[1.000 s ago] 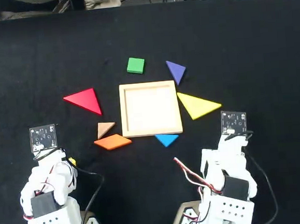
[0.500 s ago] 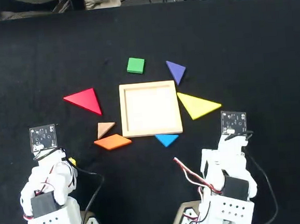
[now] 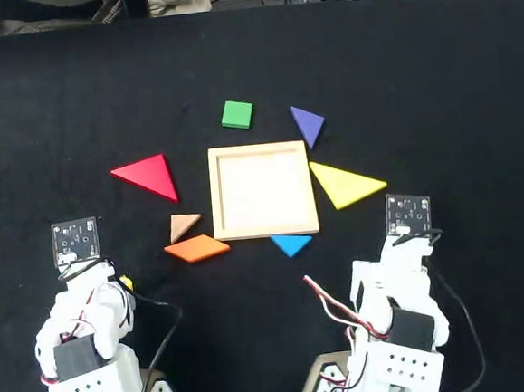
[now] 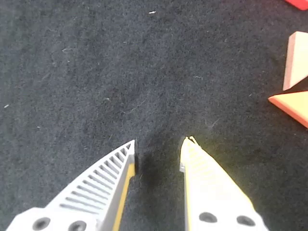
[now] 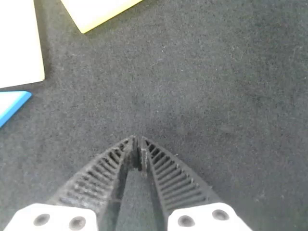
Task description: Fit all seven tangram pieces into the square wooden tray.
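Note:
The square wooden tray (image 3: 260, 148) lies empty at the table's middle. Around it lie a green square (image 3: 237, 114), a purple triangle (image 3: 308, 123), a large yellow triangle (image 3: 344, 183), a large red triangle (image 3: 148, 176), a tan triangle (image 3: 183, 226), an orange parallelogram (image 3: 197, 248) and a blue triangle (image 3: 291, 244). My left gripper (image 4: 160, 141) stands open over bare cloth, with the tan triangle (image 4: 296, 60) and orange parallelogram (image 4: 293, 106) off to one side. My right gripper (image 5: 137, 140) is shut and holds nothing, short of the yellow triangle (image 5: 96, 12) and blue triangle (image 5: 12, 106).
Black cloth covers the table. The left arm (image 3: 82, 337) and right arm (image 3: 398, 312) sit folded at the near edge, with cables trailing beside their bases. Wide bare cloth lies to the left, right and far side of the pieces.

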